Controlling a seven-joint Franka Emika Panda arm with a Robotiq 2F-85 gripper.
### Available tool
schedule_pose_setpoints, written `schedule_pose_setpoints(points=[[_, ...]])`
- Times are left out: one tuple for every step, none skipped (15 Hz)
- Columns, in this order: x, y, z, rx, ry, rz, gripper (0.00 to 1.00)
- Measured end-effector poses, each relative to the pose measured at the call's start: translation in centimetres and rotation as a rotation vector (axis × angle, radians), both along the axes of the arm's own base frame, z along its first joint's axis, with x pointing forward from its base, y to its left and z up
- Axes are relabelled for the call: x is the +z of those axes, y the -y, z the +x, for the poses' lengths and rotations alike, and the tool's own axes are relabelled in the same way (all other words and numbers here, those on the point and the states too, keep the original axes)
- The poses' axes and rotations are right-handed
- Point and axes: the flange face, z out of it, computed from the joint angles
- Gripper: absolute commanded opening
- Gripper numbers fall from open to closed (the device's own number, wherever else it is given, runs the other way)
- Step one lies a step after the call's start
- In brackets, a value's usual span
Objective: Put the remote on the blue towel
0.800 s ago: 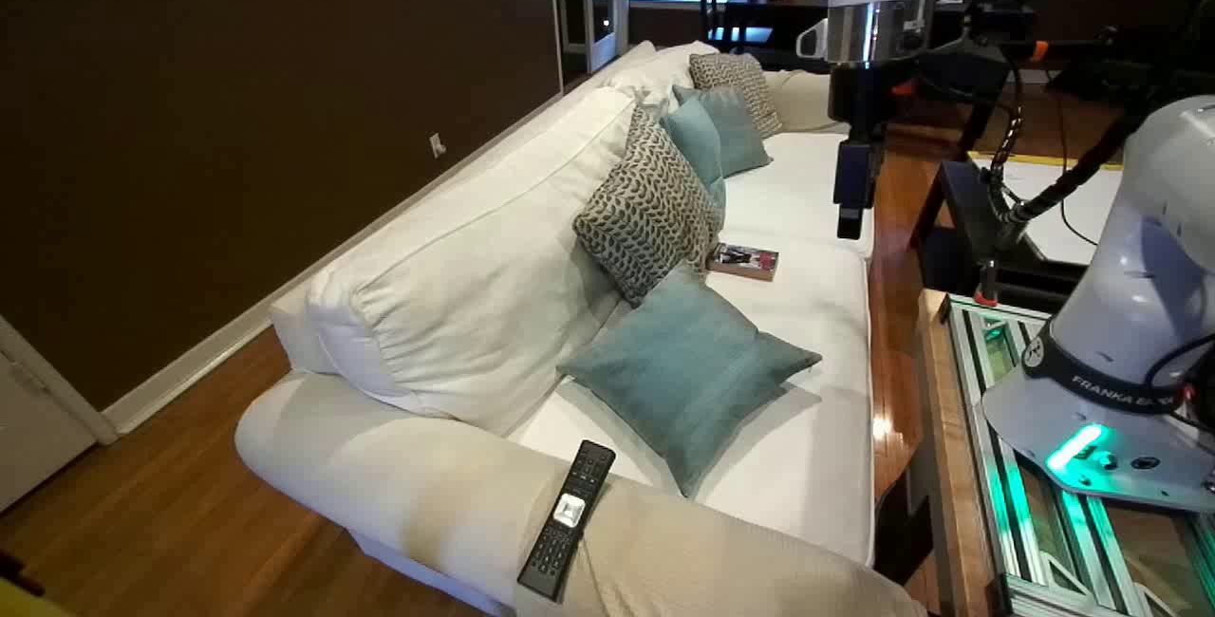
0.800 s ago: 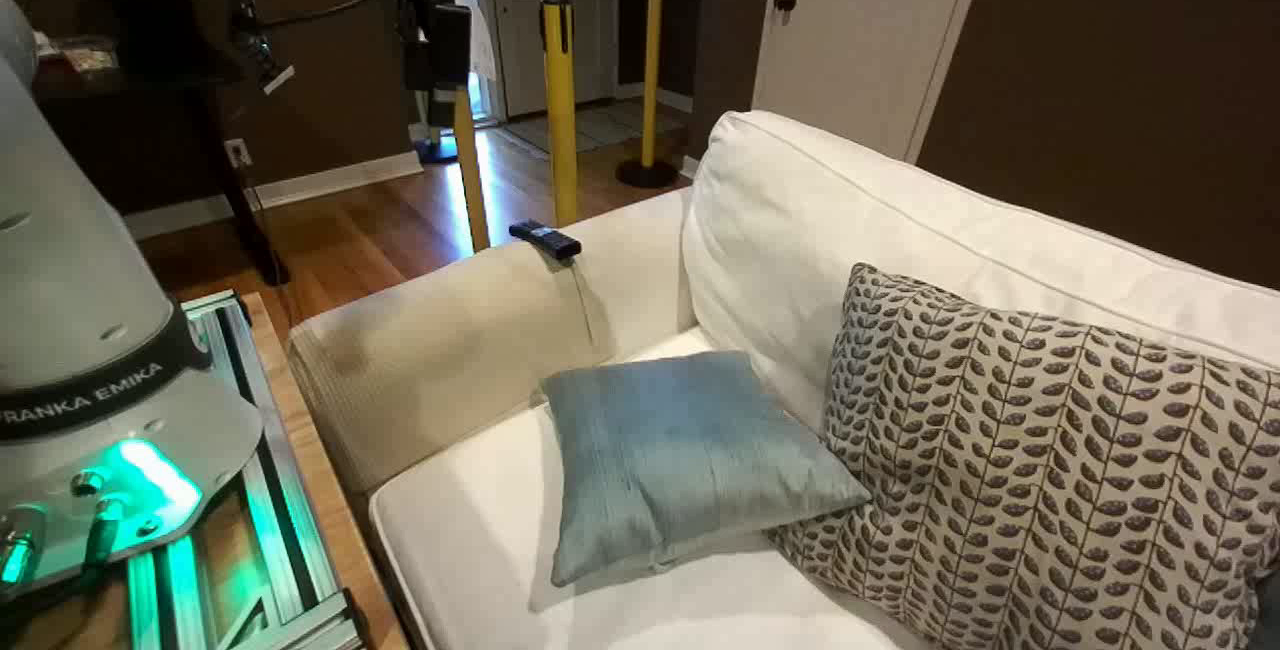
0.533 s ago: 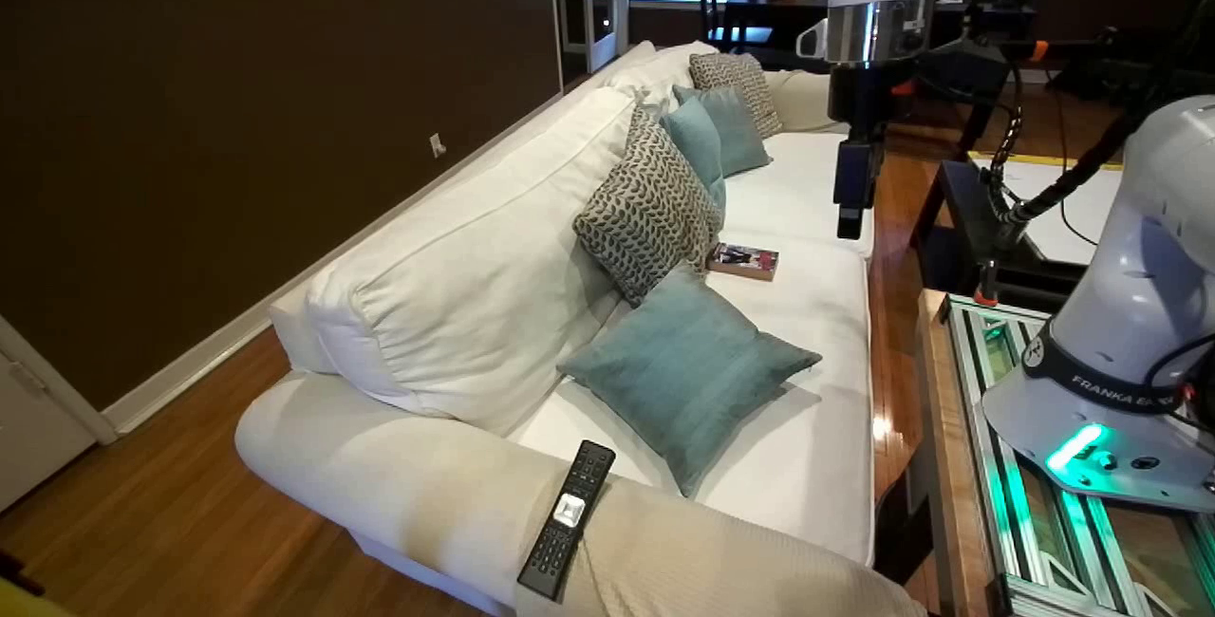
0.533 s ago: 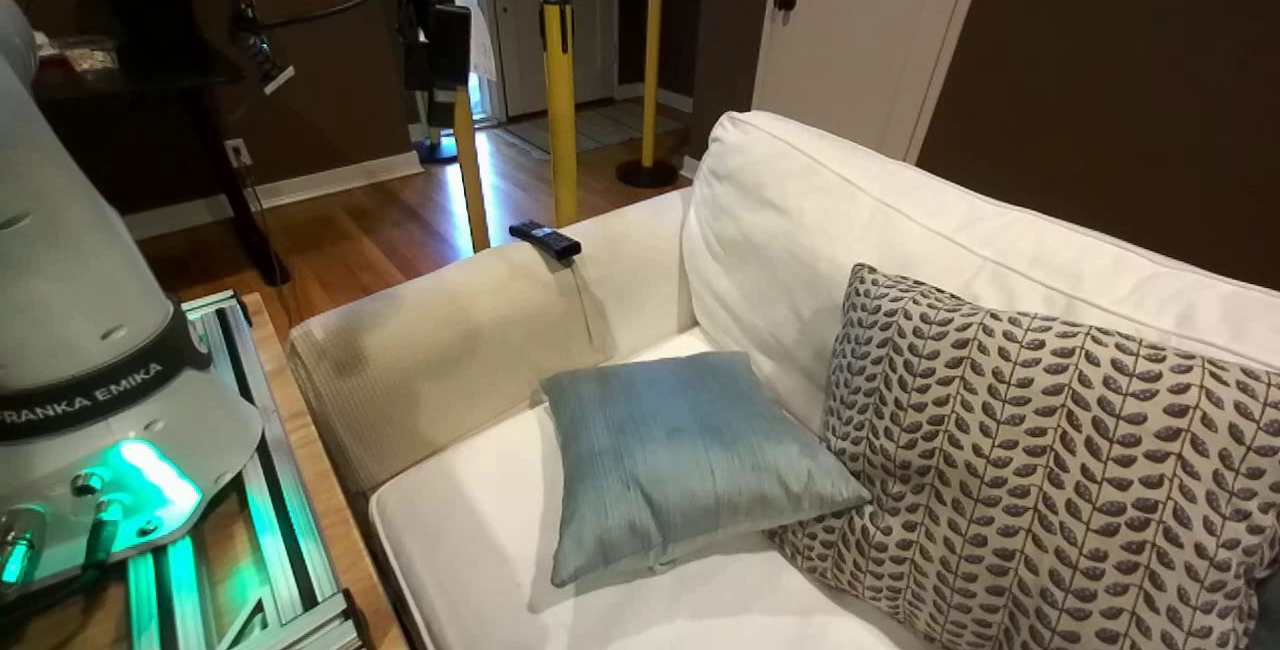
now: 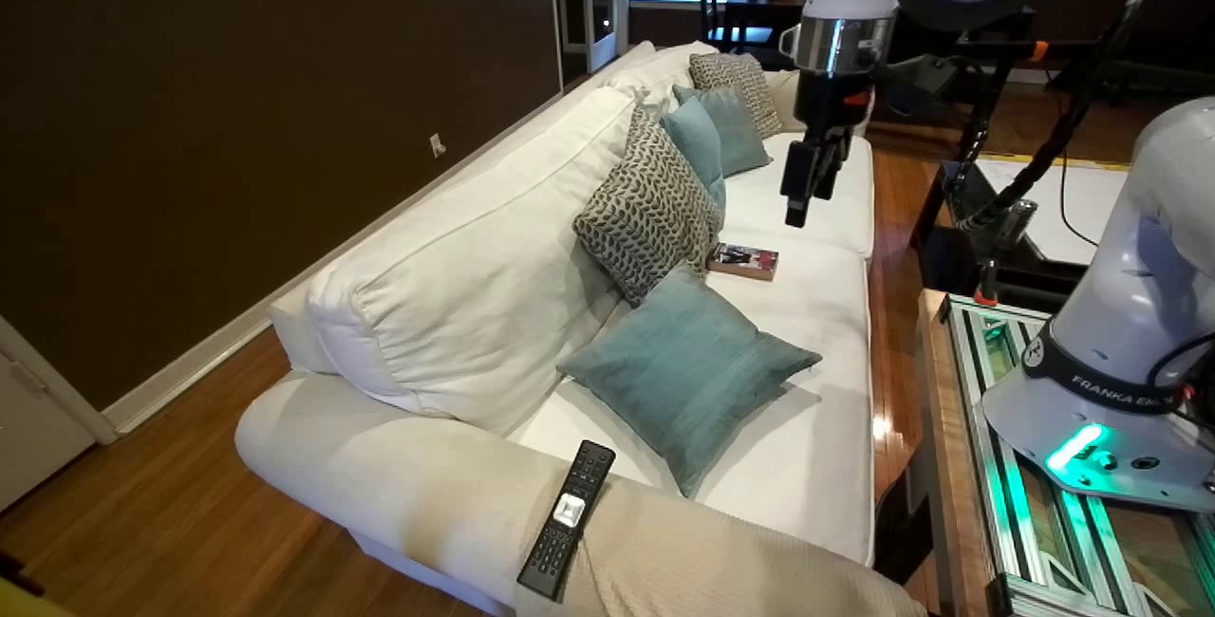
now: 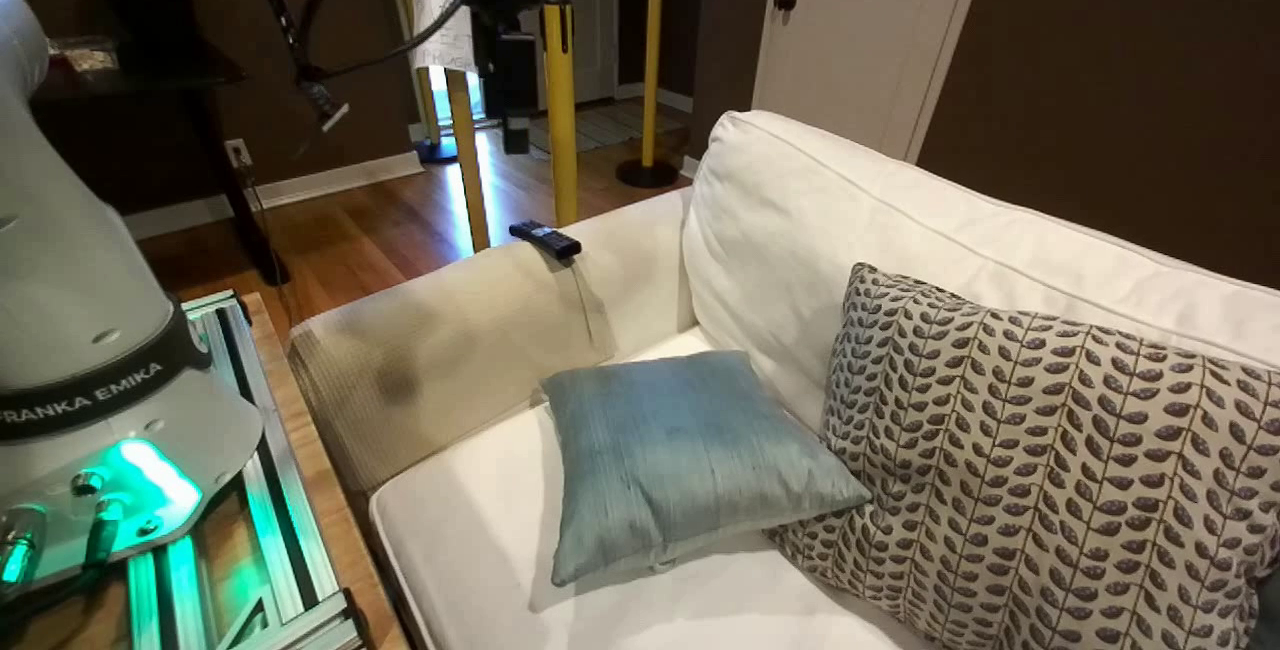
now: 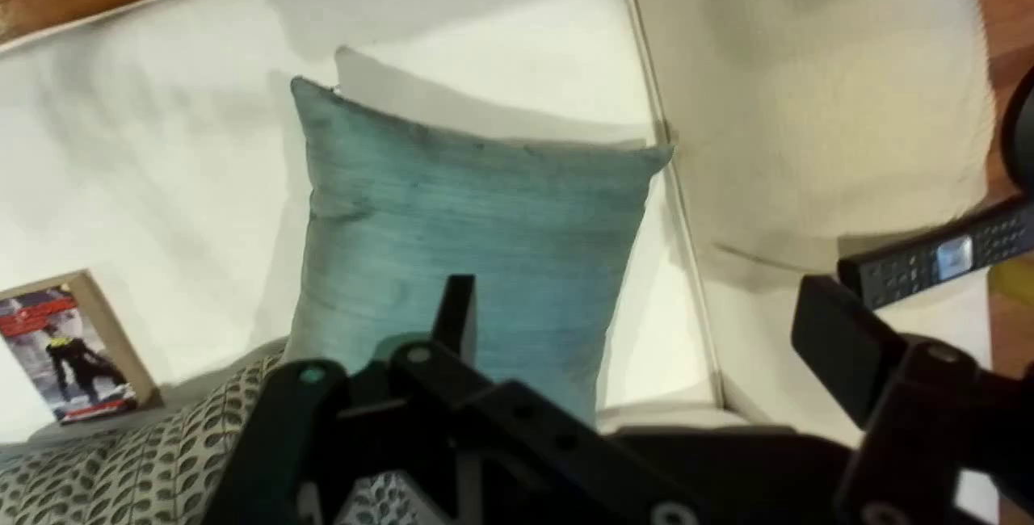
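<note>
My gripper (image 5: 810, 201) hangs in mid-air above a white sofa (image 5: 465, 304), before a brown wall (image 5: 285, 104), its jaws spread wide. Between them, the wrist view looks down on a blue cushion (image 7: 468, 210) lying on the seat (image 7: 186, 129). The remote (image 5: 567, 519), black with a pale square among its buttons, lies face up across the sofa arm (image 5: 399, 446), well apart from my gripper, and shows there in both exterior views. In the wrist view it runs off the edge, just beyond one jaw. The blue cushion rests between the sofa arm and a leaf-patterned cushion (image 6: 1060, 470), which leans against the sofa's back (image 6: 800, 220). Just beside the leaf-patterned cushion, a book (image 5: 743, 261) lies cover up on the seat. Farther along the sofa sit a second blue cushion (image 5: 698, 140), a third blue cushion (image 5: 742, 128) and another patterned cushion (image 5: 750, 88). My base (image 5: 1111, 422), a green light glowing on it, sits on a metal-and-wood stand (image 5: 949, 427) alongside the sofa. In an exterior view, yellow posts (image 6: 562, 120) rise from the wood floor (image 6: 370, 245) beyond the sofa arm, with a white door (image 6: 850, 40) in the background.
</note>
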Motion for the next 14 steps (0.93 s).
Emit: schedule_pose_setpoints(points=[[-0.6,0.8,1.0,-0.018,0.039,-0.023,1.00],[-1.3,1.6,1.9,-0.036,0.074,-0.045,1.00],[-2.2,2.2,2.8,-0.054,0.098,-0.062,1.00],[-3.0,2.7,3.6,-0.072,0.114,-0.077,1.00],[-4.0,3.1,4.4,-0.088,0.122,-0.087,1.00],[-4.8,3.5,5.3,-0.105,0.123,-0.093,1.00],[-5.6,3.8,6.1,-0.121,0.120,-0.099,1.00],[-6.3,4.1,6.9,-0.132,0.112,-0.102,1.00],[-6.9,4.3,7.4,-0.137,0.104,-0.103,1.00],[-7.2,4.4,7.8,-0.139,0.097,-0.102,1.00],[-7.3,4.5,8.1,-0.140,0.095,-0.102,1.00],[-7.3,4.5,8.2,-0.141,0.096,-0.103,1.00],[-7.2,4.5,8.2,-0.142,0.097,-0.103,1.00],[-7.2,4.5,8.2,-0.142,0.098,-0.103,1.00]])
